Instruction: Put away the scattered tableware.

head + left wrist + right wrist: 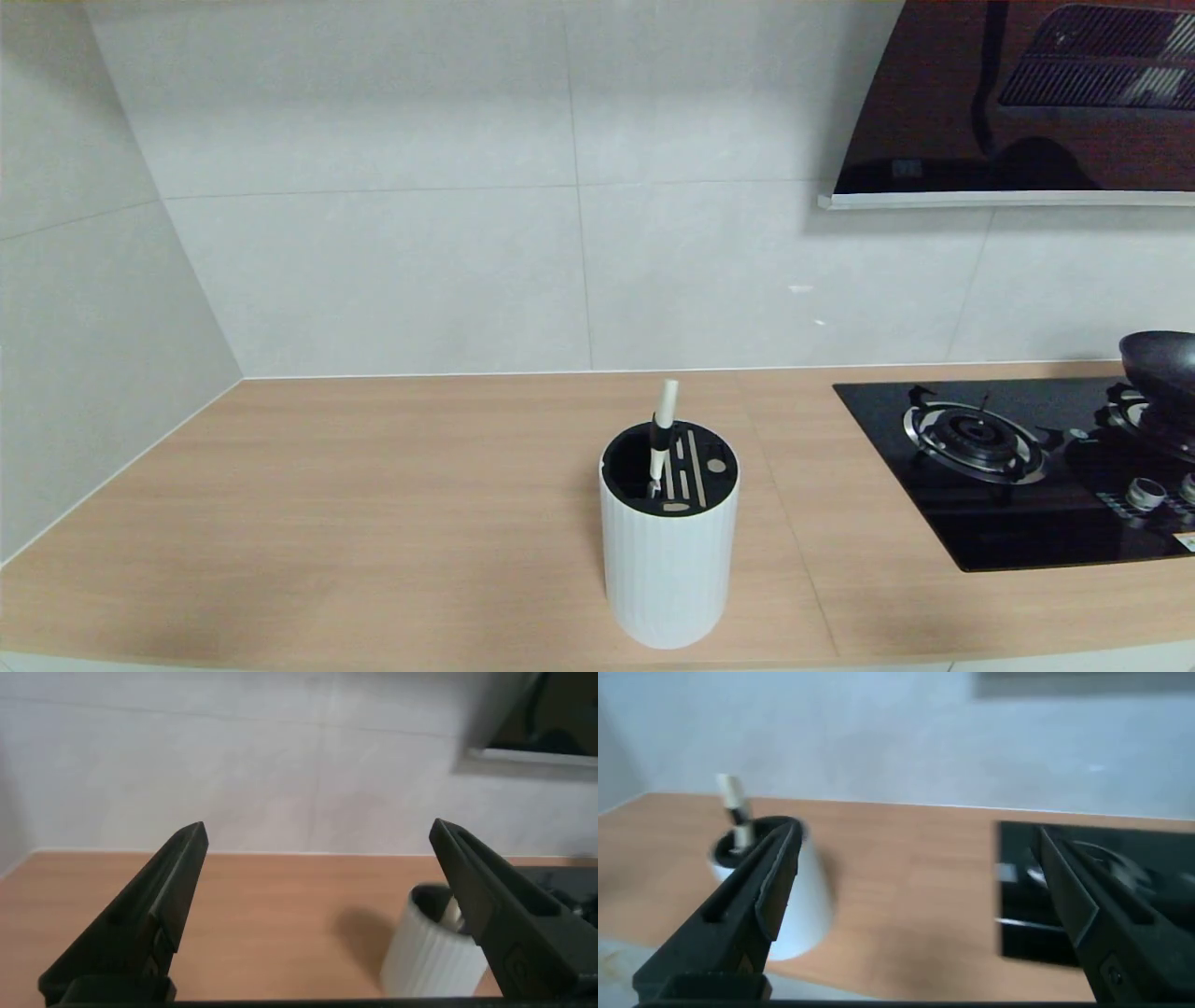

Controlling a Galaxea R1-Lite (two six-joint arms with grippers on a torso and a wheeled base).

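A white ribbed utensil holder with a black slotted top stands on the wooden counter near its front edge. One utensil with a cream and black handle sticks upright out of it. In the left wrist view my left gripper is open with nothing between its fingers, and the holder shows beyond it near one finger. My right gripper is open too and holds nothing; the holder and the handle sit partly behind one of its fingers.
A black gas hob with two burners lies on the counter to the right, a dark pan on its far burner. A range hood hangs above it. Tiled walls close the back and left side.
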